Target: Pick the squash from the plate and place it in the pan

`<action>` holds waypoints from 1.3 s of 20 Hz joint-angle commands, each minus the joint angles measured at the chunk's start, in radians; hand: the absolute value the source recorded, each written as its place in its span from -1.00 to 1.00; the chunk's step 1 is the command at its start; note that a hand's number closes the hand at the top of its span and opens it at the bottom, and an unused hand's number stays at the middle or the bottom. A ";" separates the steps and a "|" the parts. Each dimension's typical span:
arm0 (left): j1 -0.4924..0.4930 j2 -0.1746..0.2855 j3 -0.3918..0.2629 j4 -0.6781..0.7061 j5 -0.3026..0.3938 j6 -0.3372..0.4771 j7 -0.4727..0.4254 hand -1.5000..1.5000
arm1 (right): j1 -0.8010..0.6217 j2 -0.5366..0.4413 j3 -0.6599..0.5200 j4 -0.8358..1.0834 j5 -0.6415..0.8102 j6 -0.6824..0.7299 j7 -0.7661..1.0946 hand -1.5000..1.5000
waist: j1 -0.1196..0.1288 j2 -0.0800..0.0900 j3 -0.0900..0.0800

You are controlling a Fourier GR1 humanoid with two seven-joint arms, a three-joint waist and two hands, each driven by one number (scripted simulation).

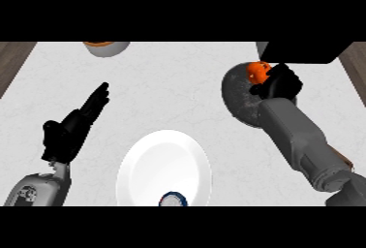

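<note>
White marble bench [178,82] carried a plate [164,164] at 6 o'clock with a blue-rimmed can at its near edge, and a grey pan [239,99] at 2 o'clock. Right hand [279,83] hung over the pan, its fingers [275,72] curled round the orange squash [256,71], which showed at their 10 o'clock side; it was probably held there for release, though contact with the pan could not be told. Left hand [75,126] rested open at 9 o'clock, fingers straight, clear of the work.
</note>
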State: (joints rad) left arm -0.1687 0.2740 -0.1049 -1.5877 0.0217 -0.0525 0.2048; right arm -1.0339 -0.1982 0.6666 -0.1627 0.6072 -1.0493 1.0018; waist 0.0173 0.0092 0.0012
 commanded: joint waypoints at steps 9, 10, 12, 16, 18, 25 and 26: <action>0.005 -0.010 0.006 -0.011 0.011 -0.029 -0.010 0.00 | 0.157 -0.162 -0.310 -0.180 -0.304 0.048 -0.431 -1.00 | 0.025 0.012 0.003; -0.018 -0.040 -0.019 -0.026 -0.025 0.014 0.021 0.00 | 0.172 -0.111 -0.316 -0.181 -0.302 -0.034 -0.453 -1.00 | 0.027 0.013 0.004; -0.018 -0.021 -0.003 0.004 -0.018 -0.007 -0.008 0.00 | 0.184 -0.147 -0.366 -0.252 -0.346 -0.062 -0.540 -1.00 | 0.020 0.014 0.005; 0.005 -0.030 -0.014 -0.018 -0.028 0.004 0.012 0.00 | 0.253 -0.137 -0.471 -0.387 -0.436 -0.143 -0.692 -1.00 | 0.012 0.009 0.006; -0.024 -0.028 0.001 0.006 -0.028 0.006 0.004 0.00 | 0.293 -0.135 -0.533 -0.479 -0.505 -0.107 -0.780 -1.00 | 0.001 0.009 0.006; 0.012 -0.001 0.044 0.022 -0.016 -0.025 -0.021 0.00 | 0.553 -0.058 -0.693 -0.701 -0.697 0.067 -1.171 -1.00 | -0.015 -0.004 0.001; 0.018 -0.032 0.020 0.002 -0.031 0.000 -0.005 0.00 | 0.592 -0.071 -0.695 -0.743 -0.714 0.126 -1.202 -1.00 | -0.020 -0.007 0.001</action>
State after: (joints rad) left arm -0.1488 0.2563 -0.0869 -1.5967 -0.0005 -0.0606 0.1998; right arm -0.5563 -0.2885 0.0339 -0.7984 -0.0252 -1.0305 -0.0298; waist 0.0086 0.0076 0.0039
